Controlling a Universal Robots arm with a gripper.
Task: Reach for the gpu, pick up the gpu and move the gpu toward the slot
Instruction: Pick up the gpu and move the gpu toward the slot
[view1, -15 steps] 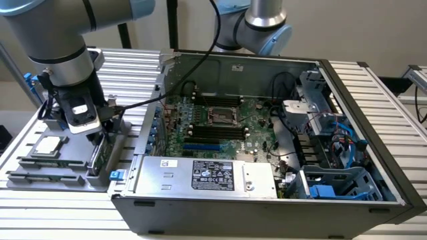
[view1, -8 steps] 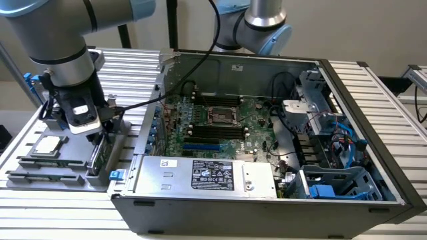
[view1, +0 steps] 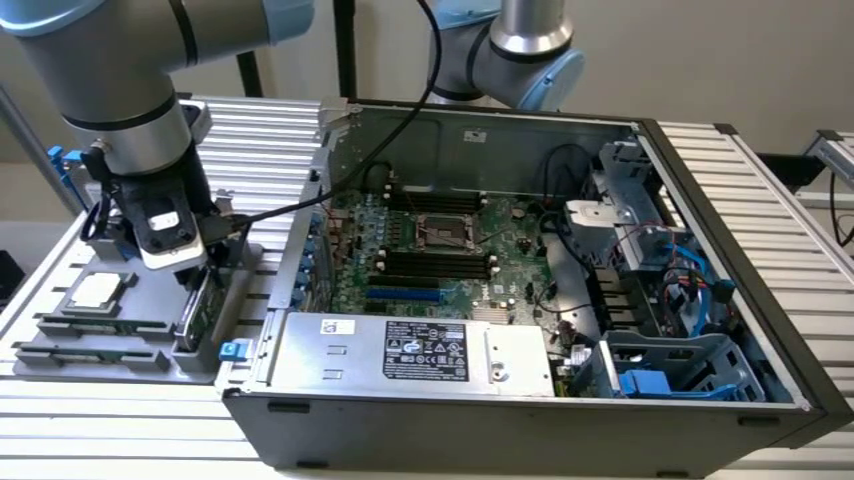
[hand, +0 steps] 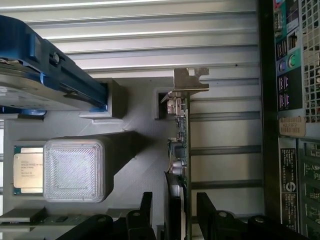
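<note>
ribbed aluminium table (view1: 747, 180) with a grey parts holder (view1: 94, 360) beside an open computer case (view1: 534, 430)

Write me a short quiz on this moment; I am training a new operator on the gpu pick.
1. True or false: the gpu is already seated inside the computer case.
2. The gripper is: A shut on the gpu; B open, with a finger on each side of the gpu; C shut and empty.
3. What silver part runs along one end of the gpu?

Key: 1 false, it stands on edge in the gray holder; 2 B; 3 the metal bracket.
</note>
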